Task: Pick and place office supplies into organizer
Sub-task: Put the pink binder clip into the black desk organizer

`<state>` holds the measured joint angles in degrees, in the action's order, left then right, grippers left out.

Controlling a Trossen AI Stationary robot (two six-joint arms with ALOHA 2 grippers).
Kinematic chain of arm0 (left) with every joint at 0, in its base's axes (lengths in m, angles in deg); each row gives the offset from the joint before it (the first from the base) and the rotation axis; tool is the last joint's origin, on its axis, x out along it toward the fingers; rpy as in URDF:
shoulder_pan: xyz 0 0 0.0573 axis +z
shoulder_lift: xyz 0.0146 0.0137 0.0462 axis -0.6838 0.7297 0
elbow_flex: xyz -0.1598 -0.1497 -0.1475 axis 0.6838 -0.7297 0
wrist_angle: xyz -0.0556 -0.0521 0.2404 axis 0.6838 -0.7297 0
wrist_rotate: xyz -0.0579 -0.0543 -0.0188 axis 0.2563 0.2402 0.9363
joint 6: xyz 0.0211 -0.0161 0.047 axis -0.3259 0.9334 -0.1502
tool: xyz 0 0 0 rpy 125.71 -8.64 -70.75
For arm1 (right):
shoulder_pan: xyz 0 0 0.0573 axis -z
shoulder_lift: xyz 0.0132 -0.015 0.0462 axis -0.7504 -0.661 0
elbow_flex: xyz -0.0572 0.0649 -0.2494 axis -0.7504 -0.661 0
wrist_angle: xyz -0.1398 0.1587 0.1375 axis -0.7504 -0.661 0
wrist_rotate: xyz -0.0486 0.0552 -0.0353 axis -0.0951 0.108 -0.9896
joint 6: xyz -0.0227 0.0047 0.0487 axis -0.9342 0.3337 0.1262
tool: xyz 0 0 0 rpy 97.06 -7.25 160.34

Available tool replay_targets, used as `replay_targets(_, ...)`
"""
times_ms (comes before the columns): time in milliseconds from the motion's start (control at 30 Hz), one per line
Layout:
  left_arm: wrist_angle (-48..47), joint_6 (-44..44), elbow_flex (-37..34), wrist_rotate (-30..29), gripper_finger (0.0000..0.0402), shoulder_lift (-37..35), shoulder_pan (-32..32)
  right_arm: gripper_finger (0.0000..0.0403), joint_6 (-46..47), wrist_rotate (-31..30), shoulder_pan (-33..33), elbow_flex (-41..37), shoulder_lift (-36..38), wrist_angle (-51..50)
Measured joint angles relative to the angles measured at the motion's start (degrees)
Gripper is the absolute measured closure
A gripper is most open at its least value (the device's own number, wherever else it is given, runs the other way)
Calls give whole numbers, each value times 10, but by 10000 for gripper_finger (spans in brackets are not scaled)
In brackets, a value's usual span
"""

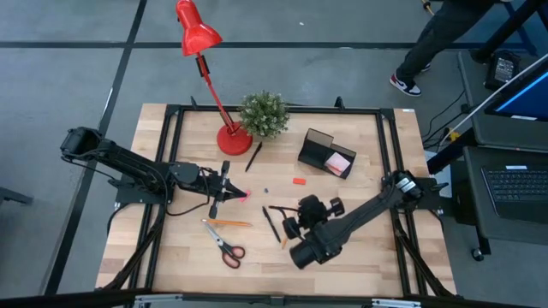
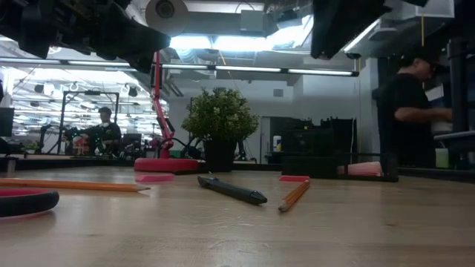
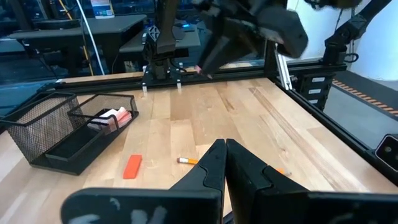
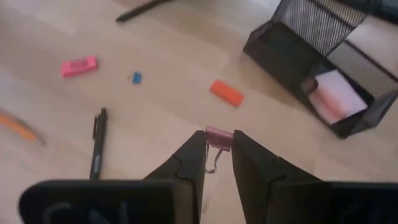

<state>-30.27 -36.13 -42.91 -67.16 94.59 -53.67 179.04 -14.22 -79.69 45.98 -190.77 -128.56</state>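
Organizer (image 1: 326,154) stands on the far right part of the desk (image 1: 360,257), a black mesh box with a pink sticky-note pad (image 4: 336,93) already lying in one of its compartments. The remaining supplies lie loose on the wood: scissors (image 1: 225,245) and an orange pencil (image 1: 229,223) toward the near left, a black pen (image 4: 97,149), a pink eraser (image 4: 79,65), a red eraser (image 4: 226,92) and a tiny blue item (image 4: 136,77) around the middle.

Right pincer (image 4: 217,149) is clenched on a small pink binder clip (image 4: 218,138), its wire handles hanging between the fingers. The clip is held clear of the wood, which fits a carry toward the organizer; the organizer lies ahead of the fingers, well apart. The right arm reaches in from the right edge, its forearm slanting toward the near middle of the desk.

Left pincer (image 3: 225,163) is shut and appears empty, though its fingertips are partly masked by its own body. The left arm stretches from the left edge toward the middle, tips near the pink eraser, seemingly waiting.
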Motion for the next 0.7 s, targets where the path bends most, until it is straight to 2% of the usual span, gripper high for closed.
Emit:
replay_targets(333, -2, 0, 0, 0, 396, 0, 0, 329, -96, -37, 50, 0, 34, 0)
replay_targets(700, -7, 0, 0, 0, 396, 0, 0, 329, -221, -48, 117, 0, 70, 0)
